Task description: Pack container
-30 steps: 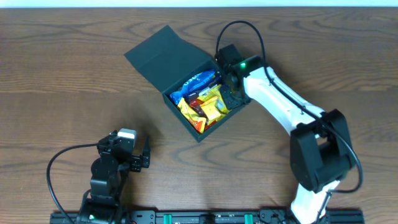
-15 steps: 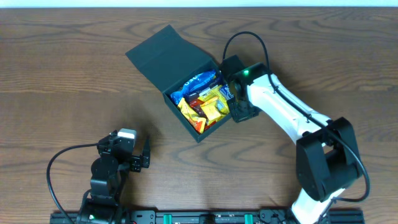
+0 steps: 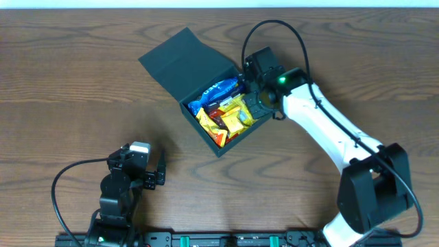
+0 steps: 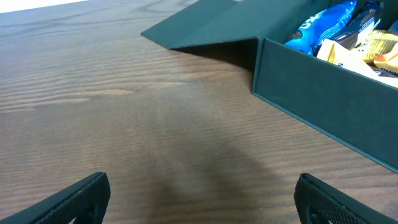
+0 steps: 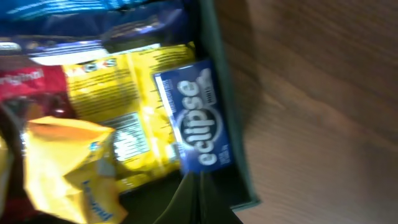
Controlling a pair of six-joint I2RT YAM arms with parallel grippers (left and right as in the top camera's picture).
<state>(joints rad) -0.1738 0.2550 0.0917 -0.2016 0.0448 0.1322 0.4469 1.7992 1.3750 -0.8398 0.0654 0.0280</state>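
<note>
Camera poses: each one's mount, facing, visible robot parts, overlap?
Overhead: above the table, looking straight down; both arms, left gripper, right gripper at the container.
Left wrist: low over the table, facing the container's outer wall; own open fingertips.
Right wrist: over the container, looking down at the eclipse pack; own fingers.
Shared: all show the container.

Desk (image 3: pixel 68 82): mid-brown wood, darker wavy grain streaks throughout.
Container (image 3: pixel 185 65): matte dark teal-black, plain, no print.
Wrappers inside, mixed: blue packet (image 3: pixel 218 90) with white lettering; yellow packets (image 3: pixel 236 118) with dark print; red packet (image 5: pixel 25 87), pale lettering.
Gum pack (image 5: pixel 196 121): deep blue, white "eclipse" lettering.
Right arm (image 3: pixel 322 123): white shell, black joints, one green light (image 3: pixel 281 79).
Left arm (image 3: pixel 120 185): black, pale grey cap on top.
</note>
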